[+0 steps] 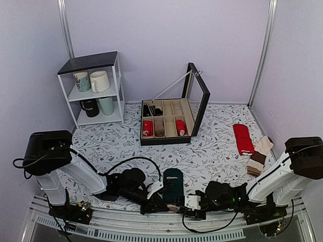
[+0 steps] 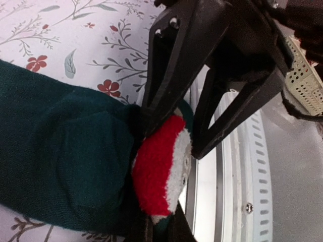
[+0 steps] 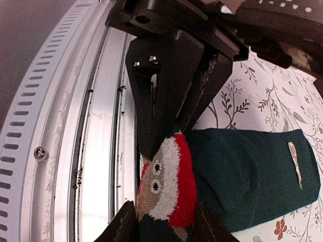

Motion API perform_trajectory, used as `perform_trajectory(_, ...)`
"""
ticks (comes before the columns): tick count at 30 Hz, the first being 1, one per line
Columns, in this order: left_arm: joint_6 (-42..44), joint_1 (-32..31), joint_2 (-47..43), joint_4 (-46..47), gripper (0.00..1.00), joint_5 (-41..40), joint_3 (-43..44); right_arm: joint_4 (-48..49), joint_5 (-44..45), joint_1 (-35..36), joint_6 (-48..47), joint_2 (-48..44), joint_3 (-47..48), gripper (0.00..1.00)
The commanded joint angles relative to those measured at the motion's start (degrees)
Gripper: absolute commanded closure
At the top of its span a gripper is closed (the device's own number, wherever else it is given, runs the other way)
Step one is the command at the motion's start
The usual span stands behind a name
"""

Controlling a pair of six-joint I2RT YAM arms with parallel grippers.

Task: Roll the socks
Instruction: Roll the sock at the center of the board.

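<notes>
Socks (image 1: 173,182) lie just beyond the rail (image 1: 126,231), long axis running straight away from it. Left jaws pinch the rail-side end shut; right jaws, half-closed, are closing on it opposite, equally near.

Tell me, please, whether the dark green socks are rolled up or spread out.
Mostly spread out: the socks lie flat, with only their red-patterned near end bunched up between the left hand and the right hand.

Dark green socks (image 2: 55,166) fill the lower left. Their fuzzy red end (image 2: 159,174) sits in the middle, between the right gripper's (image 2: 171,136) black fingers from above.
</notes>
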Motion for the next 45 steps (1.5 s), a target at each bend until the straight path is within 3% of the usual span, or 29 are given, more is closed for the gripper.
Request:
perform_trajectory(1, -0.5, 0.4, 3.8, -11.3, 1.00, -0.4, -2.8, -3.1, 1.0, 0.4, 0.8, 2.6, 2.3, 0.64)
perform_trajectory(3, -0.4, 0.5, 3.9, -11.1, 1.00, -0.3, -2.8, -4.7, 1.4, 0.4, 1.5, 3.3, 3.2, 0.72)
perform_trajectory(5, -0.5, 0.6, 3.9, -10.7, 1.00, 0.3, -2.8, -6.1, 2.0, 0.4, 3.3, 3.9, 3.8, 0.88)
perform_trajectory(7, -0.6, 0.7, 3.9, -10.4, 1.00, -0.5, -2.7, -6.1, 2.3, 0.4, 5.3, 4.0, 3.6, 0.92)
perform_trajectory(11, 1.4, 0.6, 1.6, -10.2, 0.94, -2.9, -2.7, -5.8, 1.7, 0.4, 9.7, 3.9, 2.0, 0.93)
perform_trajectory(14, 4.5, 0.3, -3.5, -9.4, 0.77, -6.9, -3.1, -4.1, -1.3, -0.1, 12.5, 4.7, 0.9, 0.93)
perform_trajectory(16, 7.8, -0.3, -7.7, -9.3, 0.71, -10.5, -3.3, -2.8, -3.7, -1.4, 15.4, 5.2, 0.2, 0.93)
perform_trajectory(23, 24.0, -5.8, -18.8, -2.3, 0.68, -20.2, -7.1, -1.7, -17.7, -7.8, 22.3, 6.6, 0.3, 0.93)
perform_trajectory(28, 29.9, -6.6, -17.8, 0.7, 0.65, -19.7, -8.0, -3.9, -25.9, -11.3, 25.5, 9.0, 1.5, 0.92)
perform_trajectory(36, 30.4, -7.7, -8.6, 2.9, 0.65, -23.3, -5.2, -10.5, -31.0, -12.6, 27.6, 15.4, 7.2, 0.91)
perform_trajectory(45, 28.5, -7.9, -7.0, 1.6, 0.69, -23.2, -5.0, -11.6, -32.0, -13.7, 28.7, 16.8, 7.1, 0.91)
